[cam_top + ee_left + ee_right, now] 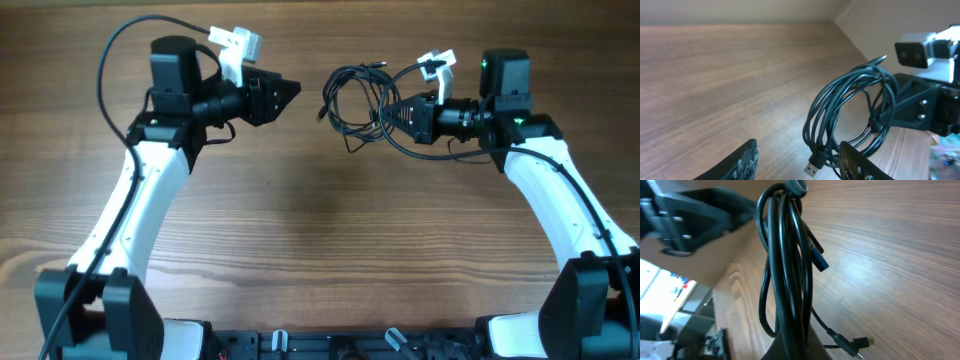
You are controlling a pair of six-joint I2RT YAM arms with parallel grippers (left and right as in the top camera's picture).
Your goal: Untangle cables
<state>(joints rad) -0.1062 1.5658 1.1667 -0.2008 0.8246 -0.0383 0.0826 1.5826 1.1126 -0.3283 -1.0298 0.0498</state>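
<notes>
Cables (785,280) are one coiled bundle, pinched at one side by R gripper (392,108), whose jaws are closed tight on the strands. In the R wrist view the bundle runs straight out from that gripper as a long, narrow loop. From overhead the coil's long axis lies approx. along the line from R gripper to L gripper (295,92), so its free side points at L gripper. The coil sits btwn the two grippers, right at R gripper's tip and well nearer to it. L wrist view shows the coil standing on edge as an oval ring, top leaning toward R gripper, w/ a USB plug (812,167) at the low end pointing down and away from R gripper. A bluish plug (820,260) sticks out sideways partway along the bundle from R gripper. A thin loose tail (840,339) w/ a small connector trails out close beside R gripper's fingers. L gripper's jaws stand apart and grip nothing. Overhead shows a gap btwn its tip and the coil. In the L wrist view one of its fingers (855,162) overlaps the coil's low edge, contact can't be told. Can't tell either whether the coil's low edge touches the table (320,230) below R gripper.
</notes>
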